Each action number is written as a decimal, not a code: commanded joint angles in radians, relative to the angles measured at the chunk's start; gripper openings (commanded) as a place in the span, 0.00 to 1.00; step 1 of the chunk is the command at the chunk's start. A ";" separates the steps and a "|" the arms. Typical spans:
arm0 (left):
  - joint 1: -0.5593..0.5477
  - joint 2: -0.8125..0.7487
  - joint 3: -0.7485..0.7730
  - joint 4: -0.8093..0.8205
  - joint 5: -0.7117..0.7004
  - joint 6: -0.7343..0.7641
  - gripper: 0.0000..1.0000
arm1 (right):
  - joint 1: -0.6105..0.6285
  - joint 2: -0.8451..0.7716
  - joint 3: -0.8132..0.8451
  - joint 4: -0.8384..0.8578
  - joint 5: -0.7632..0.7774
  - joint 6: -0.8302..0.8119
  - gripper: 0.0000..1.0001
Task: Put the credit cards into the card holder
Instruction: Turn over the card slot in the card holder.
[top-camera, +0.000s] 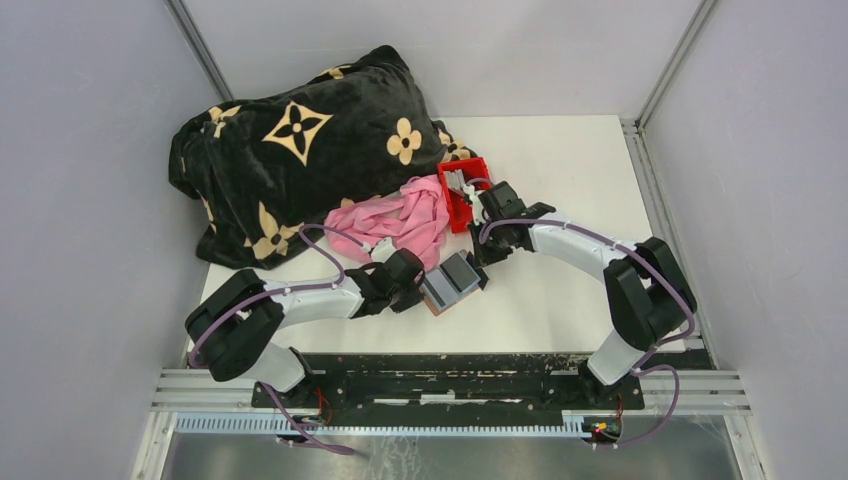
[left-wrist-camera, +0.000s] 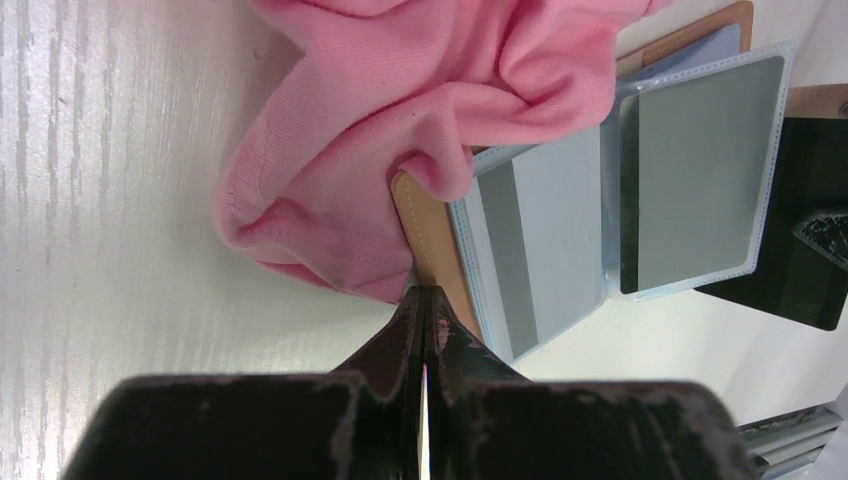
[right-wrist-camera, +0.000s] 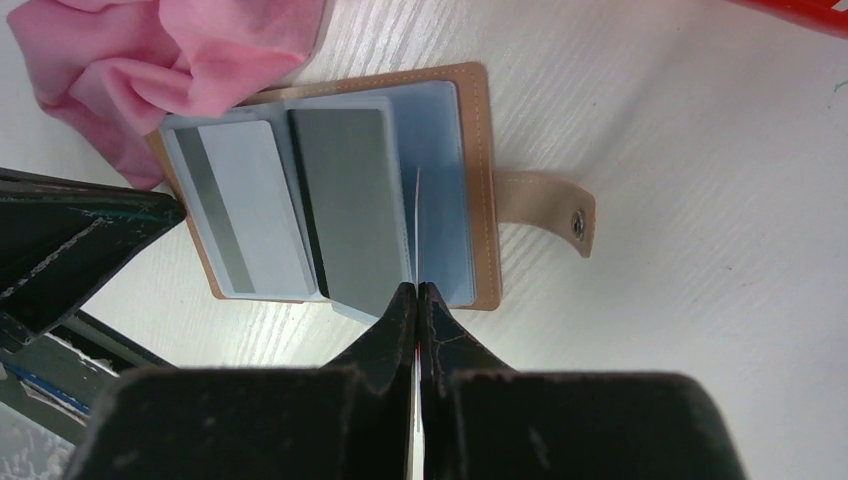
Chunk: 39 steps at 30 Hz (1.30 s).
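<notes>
The brown card holder (top-camera: 452, 283) (right-wrist-camera: 482, 180) (left-wrist-camera: 430, 235) lies open on the table, its snap tab (right-wrist-camera: 550, 212) pointing right. Its clear sleeves hold a pale striped credit card (right-wrist-camera: 245, 210) (left-wrist-camera: 540, 230) and a grey one (right-wrist-camera: 345, 200) (left-wrist-camera: 700, 170). My right gripper (right-wrist-camera: 415, 288) (top-camera: 480, 255) is shut at the holder's right end. A thin white card edge (right-wrist-camera: 415, 220) runs straight out from its tips over the right sleeve. My left gripper (left-wrist-camera: 425, 292) (top-camera: 425, 285) is shut with nothing in it, its tips against the holder's leather cover by the pink cloth.
A crumpled pink cloth (top-camera: 405, 215) (left-wrist-camera: 400, 100) (right-wrist-camera: 150, 50) overlaps the holder's far left corner. A red plastic bin (top-camera: 462, 190) holding more cards sits just behind the right gripper. A large black patterned blanket (top-camera: 300, 140) fills the back left.
</notes>
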 joint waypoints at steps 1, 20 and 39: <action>0.012 0.057 -0.043 -0.127 -0.049 0.023 0.03 | 0.014 -0.058 0.007 -0.008 -0.005 0.002 0.01; 0.016 0.067 -0.039 -0.121 -0.048 0.030 0.03 | 0.111 -0.031 0.126 -0.047 -0.004 0.022 0.01; 0.020 0.021 -0.070 -0.152 -0.056 0.015 0.03 | 0.198 0.064 0.100 0.030 -0.024 0.061 0.01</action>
